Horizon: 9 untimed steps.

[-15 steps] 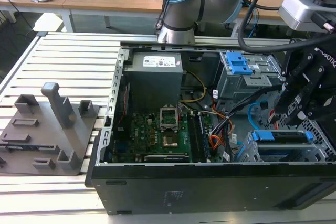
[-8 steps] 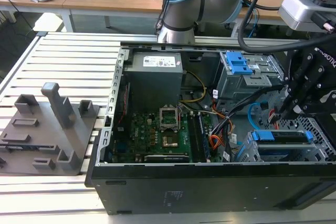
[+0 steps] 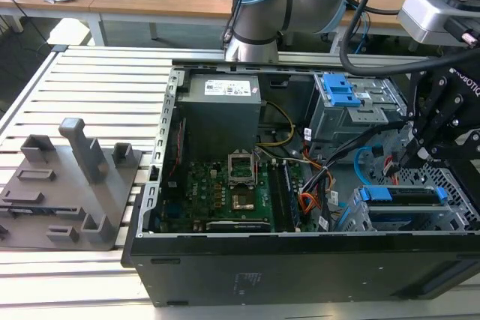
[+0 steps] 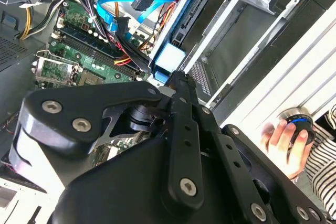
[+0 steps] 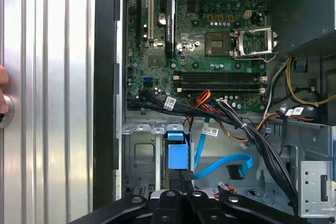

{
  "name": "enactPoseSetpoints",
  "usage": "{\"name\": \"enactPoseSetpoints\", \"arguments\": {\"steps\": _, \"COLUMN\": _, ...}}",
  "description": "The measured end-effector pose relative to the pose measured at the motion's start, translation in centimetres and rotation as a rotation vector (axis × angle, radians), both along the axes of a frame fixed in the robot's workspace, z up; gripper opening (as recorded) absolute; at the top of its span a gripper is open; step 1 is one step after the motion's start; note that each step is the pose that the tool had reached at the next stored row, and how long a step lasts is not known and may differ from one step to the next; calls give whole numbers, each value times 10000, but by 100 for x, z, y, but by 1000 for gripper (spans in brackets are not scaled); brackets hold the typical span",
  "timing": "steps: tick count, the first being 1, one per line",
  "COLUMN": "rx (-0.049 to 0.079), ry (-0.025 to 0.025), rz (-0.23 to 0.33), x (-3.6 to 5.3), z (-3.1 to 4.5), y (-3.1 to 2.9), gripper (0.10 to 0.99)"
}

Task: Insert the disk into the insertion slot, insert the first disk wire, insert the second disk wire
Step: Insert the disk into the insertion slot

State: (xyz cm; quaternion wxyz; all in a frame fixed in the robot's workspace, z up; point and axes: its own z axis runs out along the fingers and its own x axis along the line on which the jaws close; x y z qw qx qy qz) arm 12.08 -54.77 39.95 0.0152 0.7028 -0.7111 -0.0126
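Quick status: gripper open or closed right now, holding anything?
Gripper: closed, tips at the disk blue caddy, nothing visibly held.
Person's hand: on a round knob outside the case.

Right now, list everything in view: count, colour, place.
Open metal computer case: one, black, on the table.
Slatted aluminium table: one, silver, under everything.
Flat motherboard: one, green, on the case floor.
Boxy metal power supply: one, grey, beyond the motherboard.
Flat rectangular disk in plastic caddy: one, blue-framed, in the insertion slot.
Low perforated metal insertion slot: one, light grey, exterior view's right.
Taller metal bay: one, grey with blue latch, beyond the slot.
Moulded plastic fixture: one, grey, exterior view's left.
Person's hand: one, on the table outside the case.
Robot arm: one, silver and blue, behind the case.
Gripper: one, black, over the disk.
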Motion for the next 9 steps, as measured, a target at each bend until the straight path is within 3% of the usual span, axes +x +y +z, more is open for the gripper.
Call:
{"name": "enactPoseSetpoints", "arguments": {"steps": 5, "rx": 2, "ry": 0, "rz": 0, "x": 7, "z": -2, "y": 1, "gripper": 106}}
{"name": "enactPoseSetpoints", "arguments": {"steps": 7, "rx": -1, "ry": 4, "rz": -1, "x": 95, "z": -1, "y": 8, "gripper": 106}}
{"name": "enactPoseSetpoints", "arguments": {"steps": 9, "rx": 1, "ry": 5, "rz": 0, "x": 110, "z": -8, "y": 9, "gripper": 106}}
